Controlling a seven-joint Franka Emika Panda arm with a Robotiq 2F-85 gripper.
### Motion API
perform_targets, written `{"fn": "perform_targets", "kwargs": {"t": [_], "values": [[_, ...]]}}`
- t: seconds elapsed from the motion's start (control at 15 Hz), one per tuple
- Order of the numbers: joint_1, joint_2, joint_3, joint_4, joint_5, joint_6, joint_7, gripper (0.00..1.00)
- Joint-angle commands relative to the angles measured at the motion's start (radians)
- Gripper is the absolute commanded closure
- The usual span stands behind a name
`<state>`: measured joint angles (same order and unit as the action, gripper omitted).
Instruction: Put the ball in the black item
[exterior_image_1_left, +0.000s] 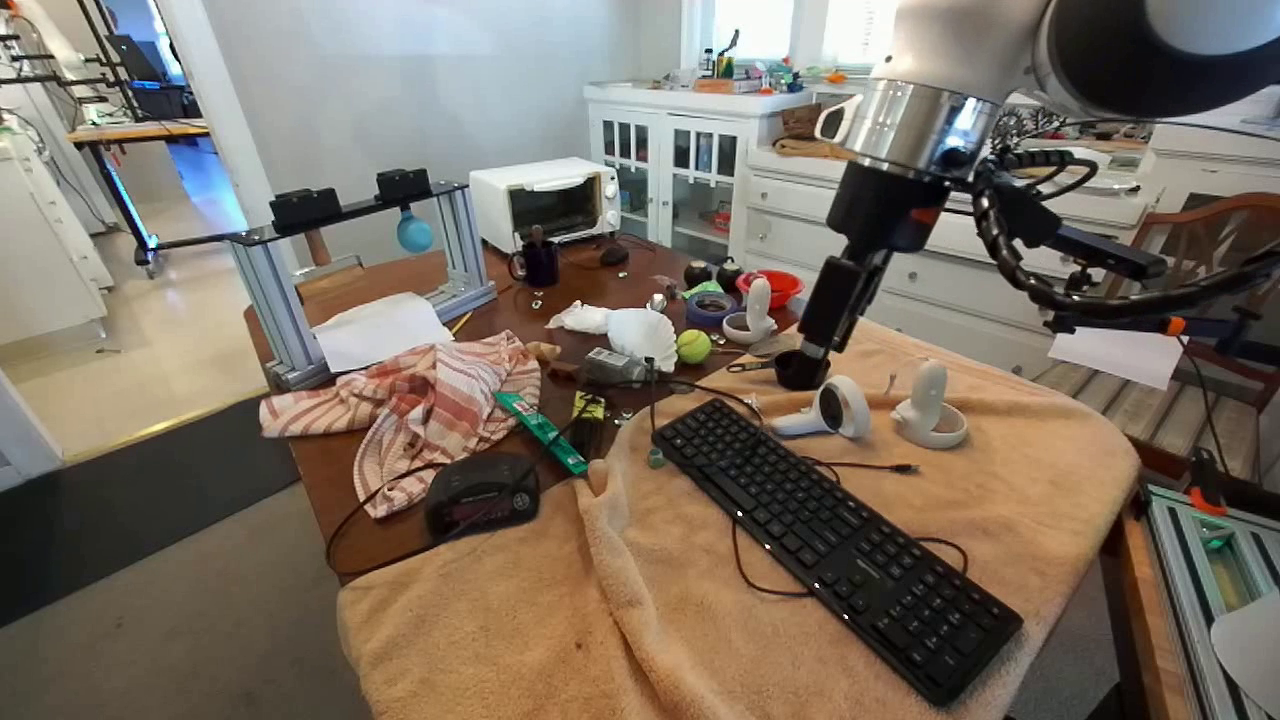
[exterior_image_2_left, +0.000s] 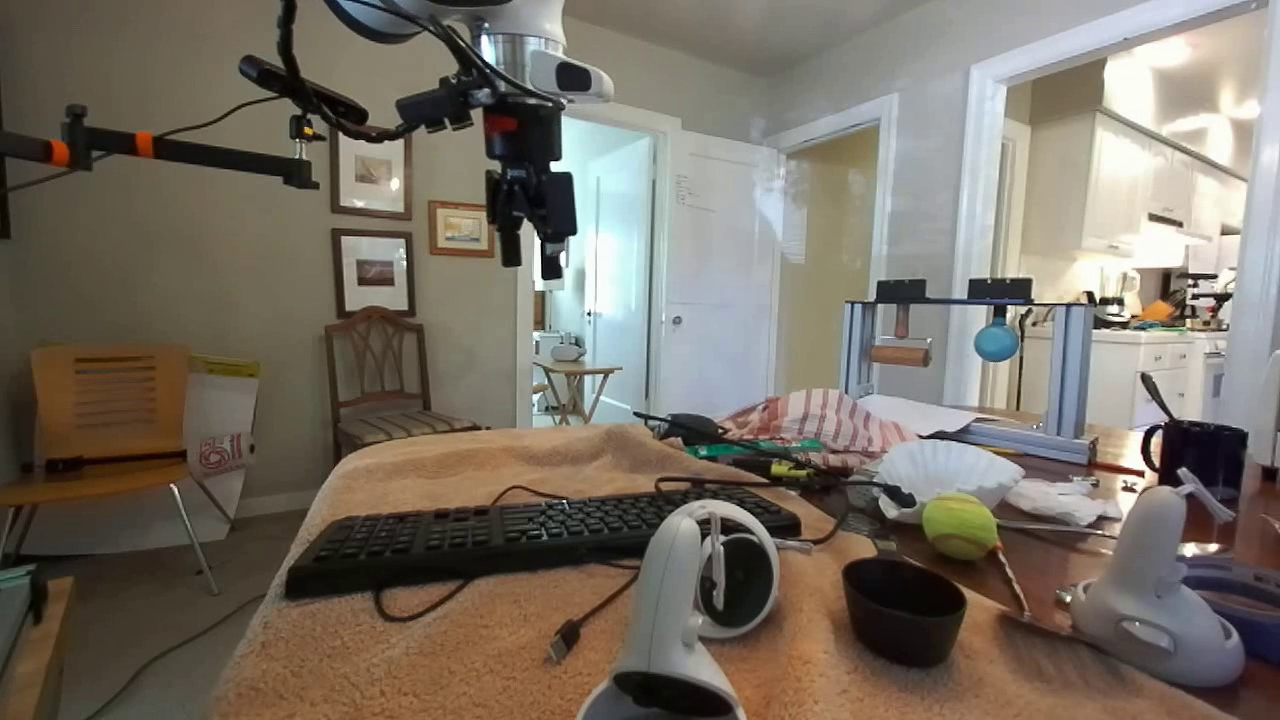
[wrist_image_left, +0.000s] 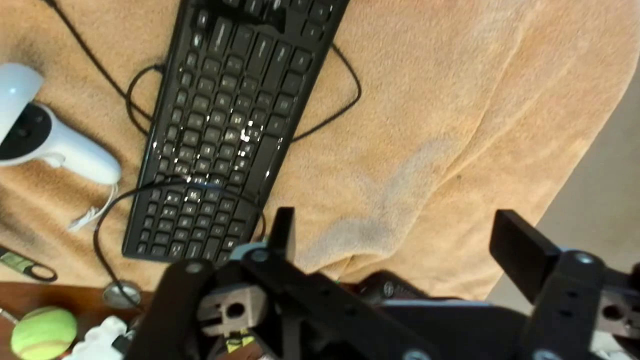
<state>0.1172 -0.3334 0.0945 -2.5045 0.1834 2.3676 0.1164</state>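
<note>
In an exterior view, left to right: keyboard (exterior_image_2_left: 470, 543) on the towel (exterior_image_2_left: 400, 665); high above, the tool (exterior_image_2_left: 531, 266), spread wide; two controllers (exterior_image_2_left: 668, 590), near each other on the towel; the cup (exterior_image_2_left: 905, 615), upright on the towel; farther and slightly right, apart from it, the ball (exterior_image_2_left: 958, 526) on the surface (exterior_image_2_left: 1060, 555); then a third controller (exterior_image_2_left: 1145, 595) and a mug (exterior_image_2_left: 1205, 465).

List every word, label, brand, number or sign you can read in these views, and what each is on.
No text reads clearly enough to quote.
Keyboard: key legends, too small.
Black device on the table's edge: pale markings, too small.
Green strip: print, too small.
White sheet: large red characters, unclear.
White door: dark handwriting-like lines, too small.
</note>
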Motion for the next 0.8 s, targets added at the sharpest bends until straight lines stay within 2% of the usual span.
{"fn": "perform_targets", "kwargs": {"t": [0.0, 0.2, 0.4, 0.47, 0.53, 0.6, 0.67, 0.73], "values": [[-0.092, 0.117, 0.053, 0.112, -0.175, 0.104, 0.180, 0.00], [-0.173, 0.187, 0.058, 0.211, -0.379, 0.128, 0.348, 0.00], [-0.229, 0.266, 0.047, 0.336, -0.621, 0.083, 0.530, 0.00], [-0.264, 0.289, 0.063, 0.376, -0.702, 0.062, 0.572, 0.00], [-0.267, 0.314, 0.056, 0.412, -0.784, 0.032, 0.617, 0.00], [-0.238, 0.337, 0.018, 0.447, -0.856, -0.007, 0.649, 0.00], [-0.226, 0.356, 0.005, 0.477, -0.905, -0.064, 0.671, 0.00], [-0.207, 0.293, -0.020, 0.396, -0.810, 0.018, 0.596, 0.00]]}}
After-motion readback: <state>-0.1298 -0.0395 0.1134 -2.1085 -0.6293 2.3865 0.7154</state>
